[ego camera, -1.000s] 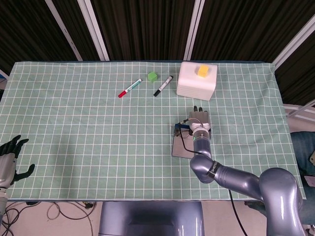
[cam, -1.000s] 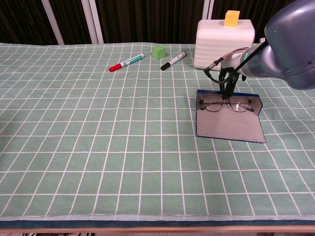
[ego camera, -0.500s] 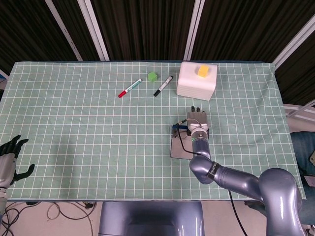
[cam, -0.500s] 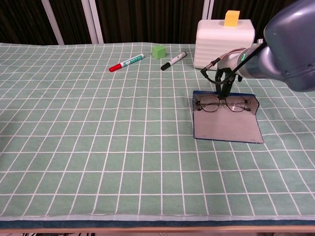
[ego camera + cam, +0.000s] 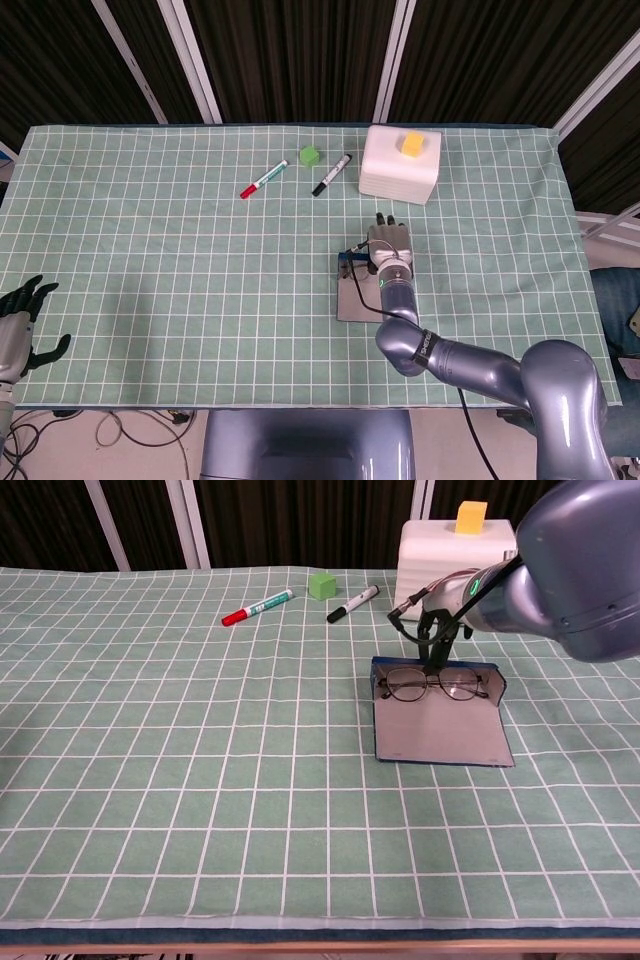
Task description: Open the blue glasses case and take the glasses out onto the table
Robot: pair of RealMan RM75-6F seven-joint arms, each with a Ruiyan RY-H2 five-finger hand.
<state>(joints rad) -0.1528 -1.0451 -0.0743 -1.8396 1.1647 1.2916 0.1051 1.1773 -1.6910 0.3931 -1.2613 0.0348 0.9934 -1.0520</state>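
While the blue case (image 5: 440, 735) lies open toward the counter's (image 5: 150, 740) right side, the glasses (image 5: 432, 685) sit inside along its far rim, the right hand (image 5: 388, 243) reaching down to their bridge; its grip cannot be told. The left hand (image 5: 20, 325) hangs spread and empty off the near left corner.

the head view looks steeply down over the whole desk (image 5: 150, 250); the chest view faces across it, lower and nearer, sharing the middle.
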